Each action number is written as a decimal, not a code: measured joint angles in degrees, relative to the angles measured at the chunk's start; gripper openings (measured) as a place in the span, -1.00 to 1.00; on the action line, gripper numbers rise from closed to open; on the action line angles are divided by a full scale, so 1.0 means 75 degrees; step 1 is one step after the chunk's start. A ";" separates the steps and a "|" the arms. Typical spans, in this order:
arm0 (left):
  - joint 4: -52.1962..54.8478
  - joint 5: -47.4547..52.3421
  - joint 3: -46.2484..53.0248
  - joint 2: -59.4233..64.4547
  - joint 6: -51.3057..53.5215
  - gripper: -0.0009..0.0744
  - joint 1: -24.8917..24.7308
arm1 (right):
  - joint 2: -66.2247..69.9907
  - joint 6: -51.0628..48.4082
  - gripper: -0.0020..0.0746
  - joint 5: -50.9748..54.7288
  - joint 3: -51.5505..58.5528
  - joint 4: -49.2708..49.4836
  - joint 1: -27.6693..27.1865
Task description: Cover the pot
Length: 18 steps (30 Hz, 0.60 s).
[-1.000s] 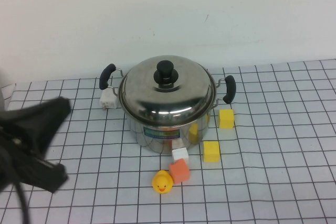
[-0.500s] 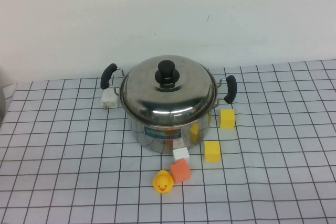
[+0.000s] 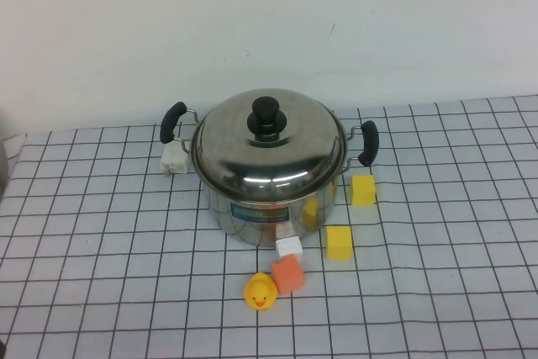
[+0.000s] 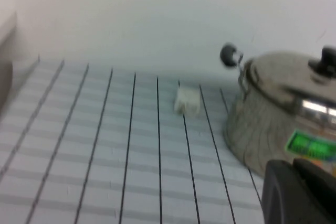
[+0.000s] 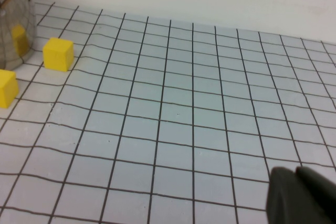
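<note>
Plain white wall (image 3: 269, 23) behind table; white tablecloth (image 3: 454, 292) with black grid lines (slightly rippled in right wrist view) covering surface; even, diffuse lighting

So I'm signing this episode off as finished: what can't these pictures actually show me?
- Inside of the pot: hidden by the lid in the high and left wrist views.
- Left gripper: a dark corner piece in the left wrist view, jaws cut off by the edge.
- Right gripper: likewise in the right wrist view.
- Both arms: outside the high view.
- Pot label: blurred, unreadable.
</note>
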 joint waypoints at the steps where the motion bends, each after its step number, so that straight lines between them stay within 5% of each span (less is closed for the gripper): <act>1: -0.0150 0.0284 0.0000 -0.0069 0.0000 -0.98 0.0000 | 0.0000 0.0000 -0.92 0.0000 0.0000 0.0000 0.0000; 5: -0.0532 0.1315 0.0000 -0.0217 0.0018 -0.98 0.0017 | 0.0000 0.0000 -0.92 0.0000 0.0000 0.0000 0.0000; 18: -0.0608 0.1374 -0.0015 -0.0235 0.0424 -0.98 0.0384 | 0.0000 0.0000 -0.92 0.0000 0.0000 0.0000 0.0000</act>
